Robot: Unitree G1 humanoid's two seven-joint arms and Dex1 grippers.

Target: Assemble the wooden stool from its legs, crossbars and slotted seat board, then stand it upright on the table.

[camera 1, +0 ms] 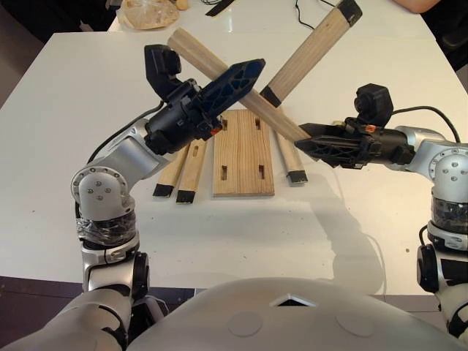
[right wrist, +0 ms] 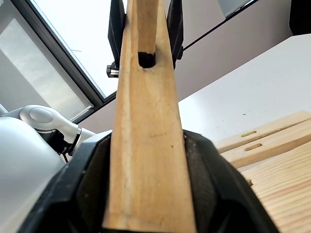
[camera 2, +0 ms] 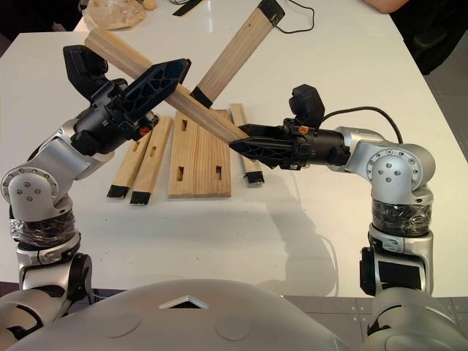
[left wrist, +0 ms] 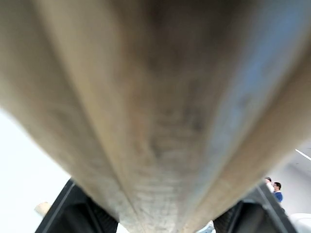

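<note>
A long wooden bar (camera 1: 197, 53) is up in the air over the middle of the table, and both grippers hold it. It is pale, smooth wood with flat sides, and it slants from far left down to near right. One side has a small dark slot (right wrist: 146, 59) cut into it. The left gripper (camera 1: 245, 77) is clenched around the bar's middle. Its fingers are dark plastic with little holes, like a net. The right gripper (camera 1: 311, 135) is clamped on the bar's near right end, with a black finger (right wrist: 82, 189) on each side of the wood.

A second wooden leg (camera 1: 311, 53) is up in the air too. It has black tips. Its low tip meets the long bar between the two grippers, and it slants up to the far right, so the two make a cross shape. I cannot tell if they are joined.

Under them the seat board (camera 1: 243, 164) lies flat on the white table (camera 1: 351, 241). It is a wide board with four small slots. Just to its left lie a thin stick (camera 1: 192, 167) and another stick (camera 1: 172, 174), side by side. Just to its right lies a third stick (camera 1: 292, 164). Each has a black near end.

A crinkly clear bag (camera 1: 146, 13) sits at the far left edge.
</note>
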